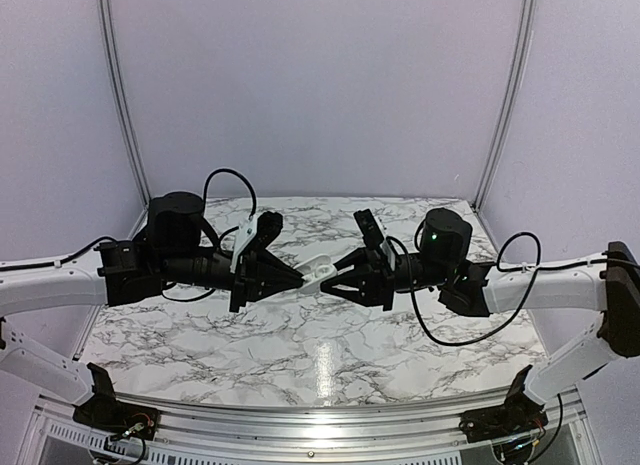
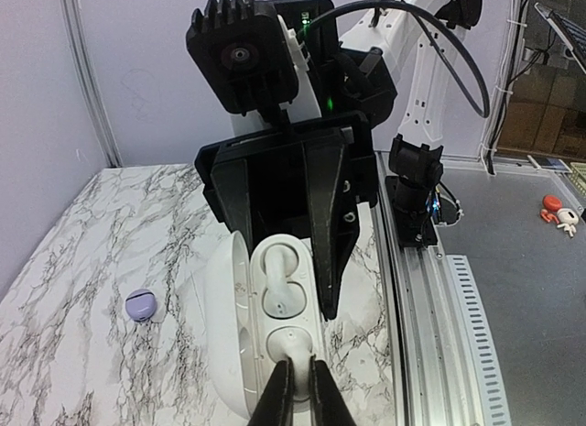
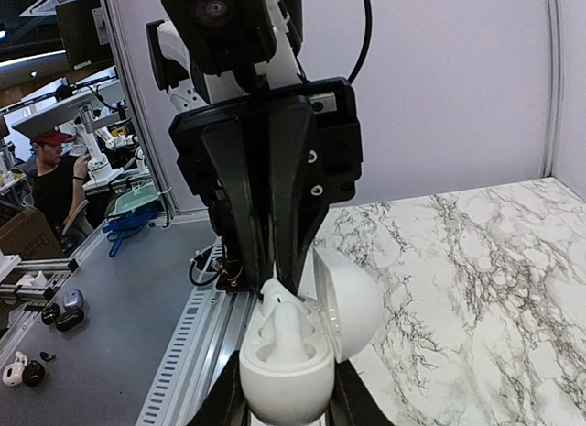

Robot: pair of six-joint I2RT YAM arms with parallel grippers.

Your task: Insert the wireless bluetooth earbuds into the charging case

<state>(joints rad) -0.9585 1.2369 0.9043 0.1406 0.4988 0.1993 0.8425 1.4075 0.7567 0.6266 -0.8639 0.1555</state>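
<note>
Earbud meets case above the marble: a white earbud (image 2: 291, 348) sits at the near socket of the open charging case (image 2: 261, 339), pinched by the left pincer (image 2: 299, 366), whose fingers have closed almost together on it. The bud looks to be resting in or just over the well; whether it is fully seated cannot be told. Nor is it clear whether the far socket is filled or bare.

The case hangs in the air between the two arms, clamped from both sides by the right pincer (image 3: 286, 389), with its lid (image 2: 222, 334) swung open to one side. Below it lies the desk (image 2: 82, 261), where a lilac earbud (image 2: 142, 304) case rests well apart from the white one.

To do this step well, the right arm should probably hold the case level and steady while the left presses the bud straight down along the line of the well, not at a slant. Any twist could wedge the bud on the socket rim or tip it out. The fingers are best opened only once the bud sits flush, then drawn straight back, clear of the lid. A case held in mid-air may also give under the push.
</note>
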